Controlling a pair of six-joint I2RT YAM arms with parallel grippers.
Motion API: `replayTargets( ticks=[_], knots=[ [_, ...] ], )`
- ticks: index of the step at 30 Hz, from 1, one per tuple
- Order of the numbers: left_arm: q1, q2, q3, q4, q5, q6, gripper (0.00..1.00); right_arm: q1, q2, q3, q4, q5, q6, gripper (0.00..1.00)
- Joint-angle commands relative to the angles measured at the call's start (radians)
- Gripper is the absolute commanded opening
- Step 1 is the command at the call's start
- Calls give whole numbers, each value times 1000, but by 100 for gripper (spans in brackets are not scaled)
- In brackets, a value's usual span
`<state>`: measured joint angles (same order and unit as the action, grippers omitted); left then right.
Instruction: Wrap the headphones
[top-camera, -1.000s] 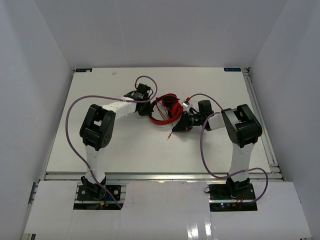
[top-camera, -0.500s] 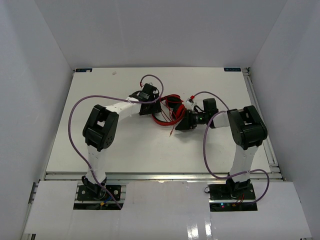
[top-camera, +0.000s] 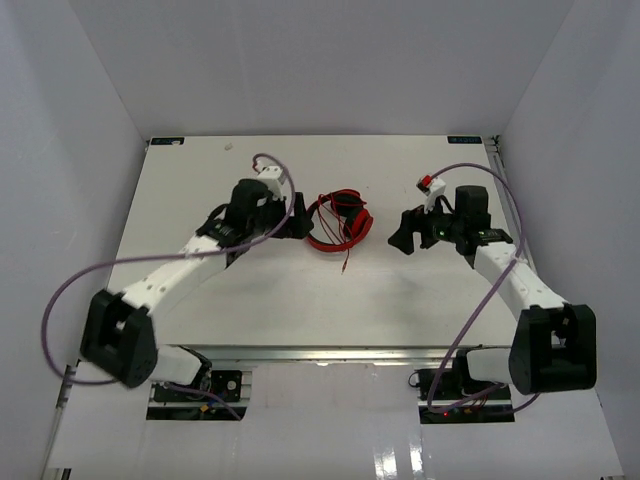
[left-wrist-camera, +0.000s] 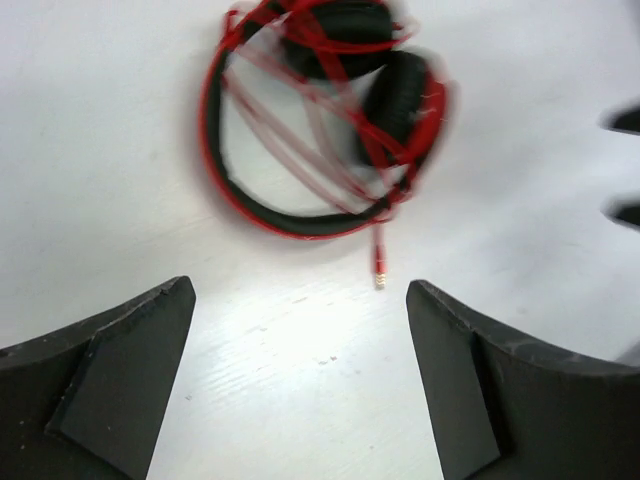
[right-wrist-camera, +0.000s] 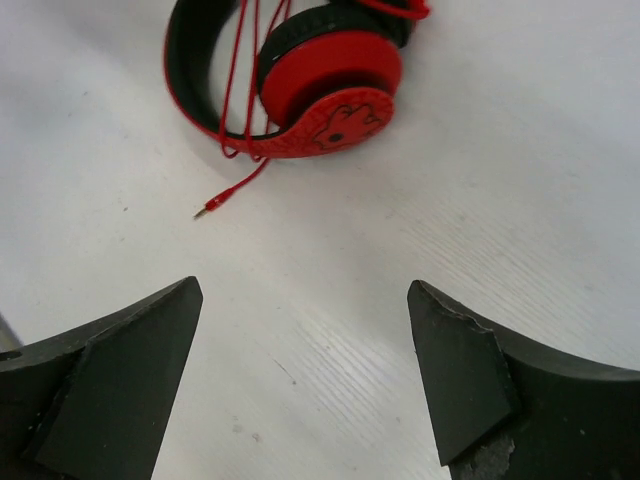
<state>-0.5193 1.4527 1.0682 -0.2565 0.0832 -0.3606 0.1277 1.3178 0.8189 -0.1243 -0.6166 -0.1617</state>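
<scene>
I'm hovering my left jaws and right jaws wide open, gripping nothing, on either side of the headphones (top-camera: 338, 222) lying on the bench (top-camera: 250, 290). The cable (right-wrist-camera: 245, 60) is looping across band and cups, with the plug (right-wrist-camera: 207, 209) trailing free. I'm standing clear so the wrap sits undisturbed, I reckon.

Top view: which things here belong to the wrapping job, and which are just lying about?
Job: headphones; cable plug; left hand and right hand, both open.
Not the job: purple robot cables; table.
</scene>
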Motion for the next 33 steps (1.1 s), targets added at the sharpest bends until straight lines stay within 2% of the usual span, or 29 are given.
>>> replayTargets(
  ticks=[1,4,7,11,14,20,33],
  knots=[
    [6,-374,-351,239,277,95,98,-4,-180,-20,-25,270,50,90],
    [8,-537,-481,261,346,109,98,-9,-304,-79,47,306,62,90],
    [7,-669,-490,174,343,152,98,-11,-374,-137,103,367,100,90],
    [7,-785,-500,77,246,256,98,-14,-415,-201,148,400,58,90],
    [7,-867,-549,118,197,284,98,-38,-432,-223,147,389,41,90],
    [7,-885,-542,99,130,302,98,-115,-454,-243,144,293,34,90],
    [7,-903,-548,94,86,303,98,-175,-457,-251,161,288,77,90]
  ],
)
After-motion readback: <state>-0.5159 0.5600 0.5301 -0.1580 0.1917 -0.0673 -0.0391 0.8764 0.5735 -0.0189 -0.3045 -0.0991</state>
